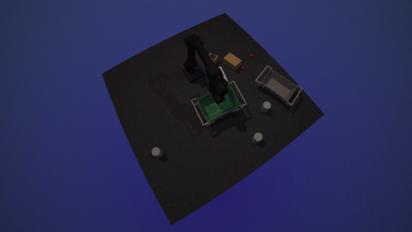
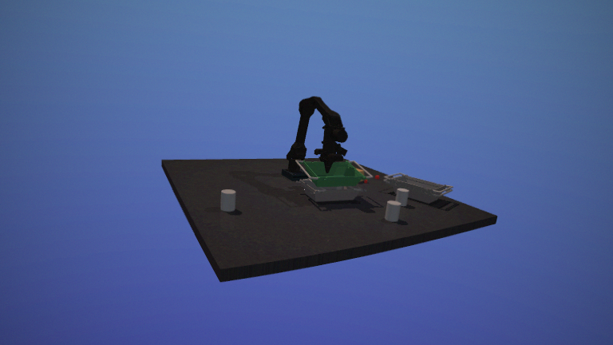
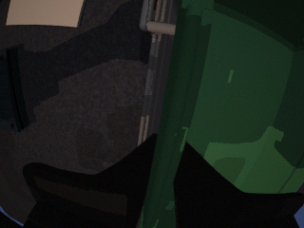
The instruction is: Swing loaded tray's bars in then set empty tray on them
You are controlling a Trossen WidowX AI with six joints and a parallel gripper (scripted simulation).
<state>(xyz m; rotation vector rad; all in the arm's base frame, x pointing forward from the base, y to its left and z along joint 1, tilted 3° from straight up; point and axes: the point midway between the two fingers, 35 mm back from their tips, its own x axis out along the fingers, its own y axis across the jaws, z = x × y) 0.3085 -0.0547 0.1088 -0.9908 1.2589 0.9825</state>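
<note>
A green tray (image 1: 211,109) (image 2: 338,181) (image 3: 237,104), its white wire bars out over its ends, is directly above a grey tray (image 2: 332,195). In the exterior view it looks tilted, its long side away from the robot base lower. My gripper (image 1: 219,99) (image 2: 328,170) (image 3: 166,141) is shut on the green tray's long wall nearest the base. The grey tray stands on the table; its load and most of its bars are hidden under the green tray. I cannot tell whether the two trays touch.
Another grey tray (image 1: 279,85) (image 2: 417,191) stands at the right edge. Three white cylinders stand about: left (image 1: 156,151) (image 2: 228,201), right (image 1: 266,106) (image 2: 401,196), front right (image 1: 257,137) (image 2: 392,212). An orange box (image 1: 232,60), a small open box (image 1: 214,58) and two red balls (image 1: 251,55) lie near the base.
</note>
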